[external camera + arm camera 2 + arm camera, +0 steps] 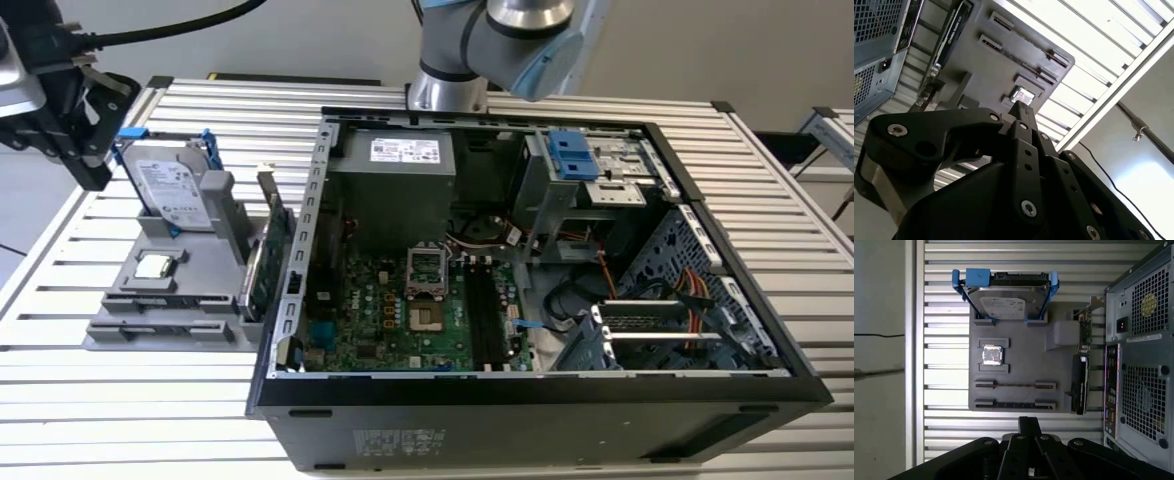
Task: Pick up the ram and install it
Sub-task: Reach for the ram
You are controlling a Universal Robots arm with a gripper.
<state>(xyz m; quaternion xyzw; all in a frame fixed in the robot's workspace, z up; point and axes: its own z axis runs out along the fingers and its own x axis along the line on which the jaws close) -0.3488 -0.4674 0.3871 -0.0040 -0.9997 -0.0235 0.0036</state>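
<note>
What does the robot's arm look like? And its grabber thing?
The arm is made of round silver-grey tubes with a pale blue cap on a joint. The gripper is black, built from chunky angled links held together by small silver screws. In the exterior view, a thick black cable runs toward it.

I see the tray lying on the slatted table, on the exterior view's left of the open case and just beside it. The hard drive stands at the tray's far end. Nearer sits the chip, and nearer again the ram rests in its slot. The expansion card stands on edge along the tray's case side. My gripper hangs beside the hard drive, on its side away from the case. Inside the case, the power supply sits far, with the motherboard nearer.
</note>
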